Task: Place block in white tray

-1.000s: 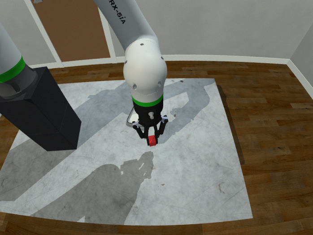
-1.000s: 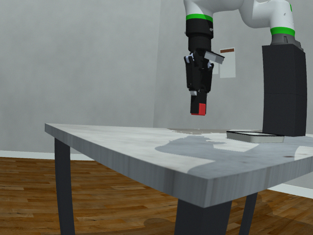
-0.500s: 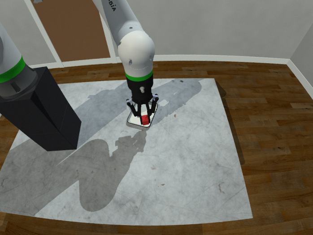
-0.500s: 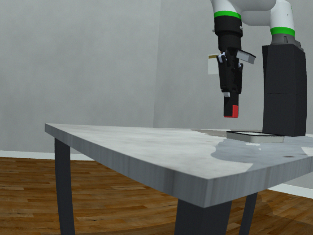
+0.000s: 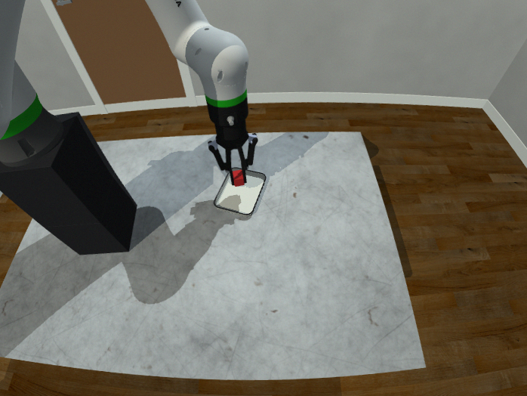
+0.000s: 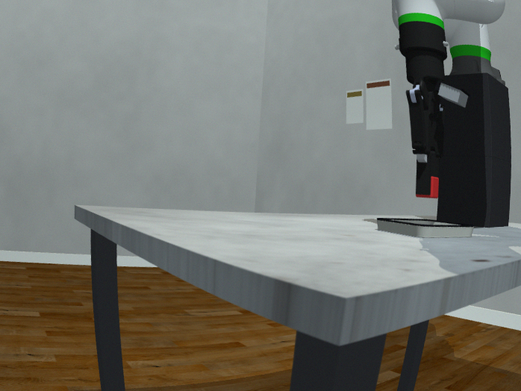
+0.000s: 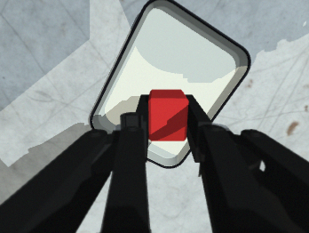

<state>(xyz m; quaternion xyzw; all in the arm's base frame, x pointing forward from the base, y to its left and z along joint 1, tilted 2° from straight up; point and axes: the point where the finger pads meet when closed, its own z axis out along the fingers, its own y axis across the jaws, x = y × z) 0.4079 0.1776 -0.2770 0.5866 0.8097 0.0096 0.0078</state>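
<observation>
The only lettering that shows is a cut-off dark character, seemingly an "A", at the top edge of the top view, on the white upper link of the robot arm (image 5: 178, 12), above its rounded white elbow joint. In the exterior view, two white paper sheets (image 6: 378, 104) hang on the grey wall beside the arm; each has a coloured header band, but no words there can be read.
</observation>
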